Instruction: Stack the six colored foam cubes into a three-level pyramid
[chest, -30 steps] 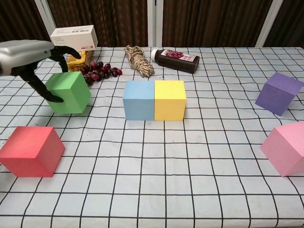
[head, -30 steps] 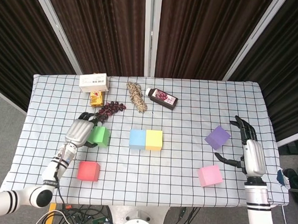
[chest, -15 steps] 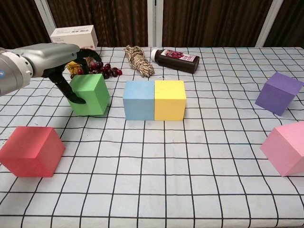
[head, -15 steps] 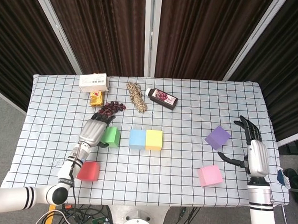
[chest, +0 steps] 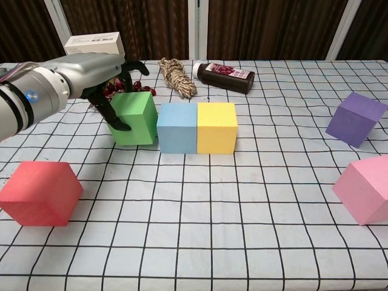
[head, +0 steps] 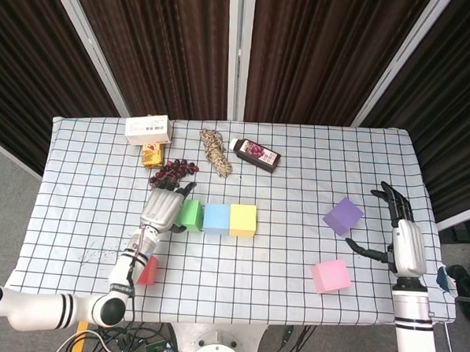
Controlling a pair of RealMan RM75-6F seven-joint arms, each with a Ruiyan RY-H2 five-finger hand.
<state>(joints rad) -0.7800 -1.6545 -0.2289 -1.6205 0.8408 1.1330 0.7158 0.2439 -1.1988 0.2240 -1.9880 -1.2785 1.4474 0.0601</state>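
Observation:
My left hand [head: 161, 209] [chest: 100, 76] grips the green cube [head: 190, 214] [chest: 134, 117], which is held just above the table right against the blue cube [head: 216, 218] [chest: 177, 127]. The yellow cube [head: 243, 219] [chest: 216, 127] touches the blue one on its other side. A red cube [head: 147, 271] [chest: 40, 192] lies near the front left, partly hidden by my left arm in the head view. The purple cube [head: 343, 215] [chest: 355, 118] and pink cube [head: 330, 276] [chest: 365, 188] lie on the right. My right hand [head: 397, 236] hovers open beside them, holding nothing.
Along the back stand a white box [head: 148, 129] [chest: 94, 45], a yellow packet [head: 152, 154], grapes [head: 174, 172], a rope bundle [head: 216, 151] [chest: 177, 76] and a dark bottle [head: 256, 154] [chest: 225, 76]. The checkered tablecloth [head: 278, 249] covers the table to its edges.
My left hand has carried the green cube rightwards until it meets the blue cube. The right hand has drifted slightly back and right.

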